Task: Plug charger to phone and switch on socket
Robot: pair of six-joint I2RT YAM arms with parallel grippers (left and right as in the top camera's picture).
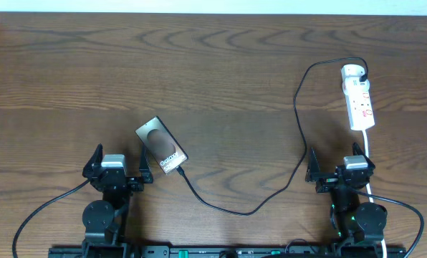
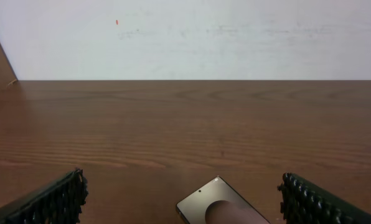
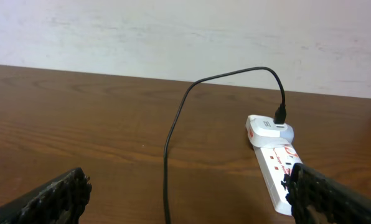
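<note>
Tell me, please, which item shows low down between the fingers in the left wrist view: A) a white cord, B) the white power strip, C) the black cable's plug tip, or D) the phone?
D: a corner of the phone lies on the table low in the gap of the open left gripper, while the power strip sits over by the right arm.
</note>
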